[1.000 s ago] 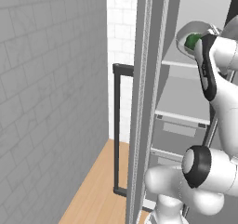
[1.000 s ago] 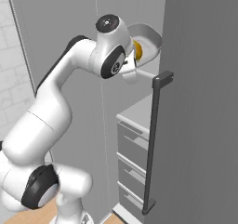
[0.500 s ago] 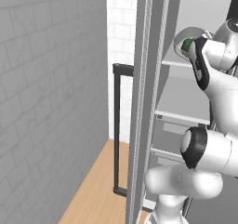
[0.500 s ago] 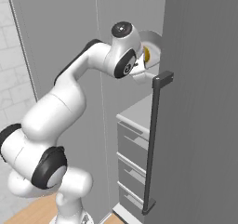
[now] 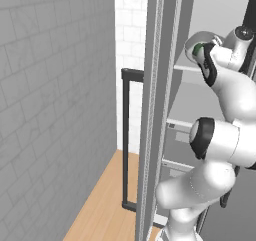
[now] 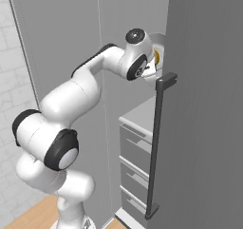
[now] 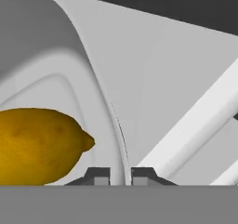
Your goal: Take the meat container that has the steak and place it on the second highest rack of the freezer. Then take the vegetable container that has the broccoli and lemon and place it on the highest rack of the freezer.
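You had one lemon (image 7: 39, 144) at lower left, one broccoli (image 5: 198, 49) (upper right in the left base view), gripper (image 7: 121, 174) clenched on the vegetable container (image 7: 100, 102) rim.

- No legible text, label, brand, number or sign found on any surface.
- Freezer (image 6: 204, 104) door and dark bar handle (image 6: 158, 142): plain, unmarked.
- Grey drawers (image 6: 135, 164): no lettering.
- White container (image 7: 69, 79) wall beside the lemon (image 7: 39, 144): blank.
- Tiled wall (image 5: 55, 100): bare, no signage.
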Available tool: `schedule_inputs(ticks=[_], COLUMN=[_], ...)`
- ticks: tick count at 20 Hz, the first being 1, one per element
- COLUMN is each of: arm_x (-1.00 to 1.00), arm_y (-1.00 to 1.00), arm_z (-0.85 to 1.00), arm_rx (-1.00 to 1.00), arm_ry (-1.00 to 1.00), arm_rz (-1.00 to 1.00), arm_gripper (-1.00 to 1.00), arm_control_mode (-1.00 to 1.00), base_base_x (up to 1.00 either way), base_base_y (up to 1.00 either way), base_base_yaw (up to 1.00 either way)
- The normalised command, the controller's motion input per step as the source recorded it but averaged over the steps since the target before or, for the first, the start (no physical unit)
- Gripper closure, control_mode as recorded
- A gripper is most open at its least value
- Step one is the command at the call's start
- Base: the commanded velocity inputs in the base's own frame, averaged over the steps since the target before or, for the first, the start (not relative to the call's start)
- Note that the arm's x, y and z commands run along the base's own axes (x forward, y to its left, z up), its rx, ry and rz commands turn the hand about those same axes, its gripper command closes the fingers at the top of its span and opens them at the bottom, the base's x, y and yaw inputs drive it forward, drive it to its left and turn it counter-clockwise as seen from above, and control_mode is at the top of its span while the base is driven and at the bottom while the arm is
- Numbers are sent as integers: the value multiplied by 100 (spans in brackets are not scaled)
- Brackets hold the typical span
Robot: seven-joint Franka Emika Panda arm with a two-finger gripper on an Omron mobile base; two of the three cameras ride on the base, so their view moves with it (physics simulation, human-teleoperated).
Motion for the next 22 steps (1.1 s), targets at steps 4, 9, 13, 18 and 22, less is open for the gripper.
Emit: schedule_inputs(ticks=[4, 9, 13, 18, 22], arm_x=[58, 49, 45, 18, -1], arm_y=[-5, -35, -7, 0, 11], arm_z=[-14, -10, -18, -19, -14], arm_rx=[0, 0, 0, -2, -1], arm_ry=[0, 0, 1, -8, -35], arm_rz=[-1, 0, -2, -3, 0], arm_gripper=[100, 100, 100, -100, -100], arm_control_mode=[-100, -100, -100, -100, -100], base_base_x=[0, 0, 0, 0, 0], base_base_y=[0, 0, 0, 0, 0], base_base_yaw=[0, 0, 0, 0, 0])
